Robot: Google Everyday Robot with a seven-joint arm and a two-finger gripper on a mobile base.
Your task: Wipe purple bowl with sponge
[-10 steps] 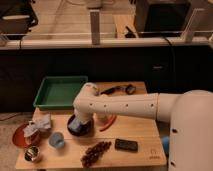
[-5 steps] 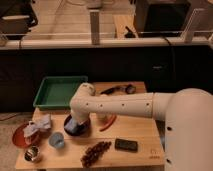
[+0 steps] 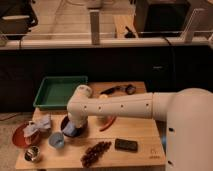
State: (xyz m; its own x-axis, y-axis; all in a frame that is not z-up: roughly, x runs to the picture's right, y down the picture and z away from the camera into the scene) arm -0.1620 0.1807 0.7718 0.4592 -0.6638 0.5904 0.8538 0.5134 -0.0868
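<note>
Closest to the front edge of the wooden table stand a small shiny metal cup, a dark bunched cluster that looks like grapes, and a flat black block. Just behind the metal cup is the small blue cup. To its left, the reddish-brown plate carries the pale grey-blue cloth.

Beside the blue cup sits the purple bowl. My gripper reaches down into it from my white arm. The sponge shows light blue inside the bowl, right under my gripper. My arm hides the grip, so I cannot tell whether it clasps the sponge.

A curved red thing lies right of the bowl. Farther back are the green tray and a dark tool.
</note>
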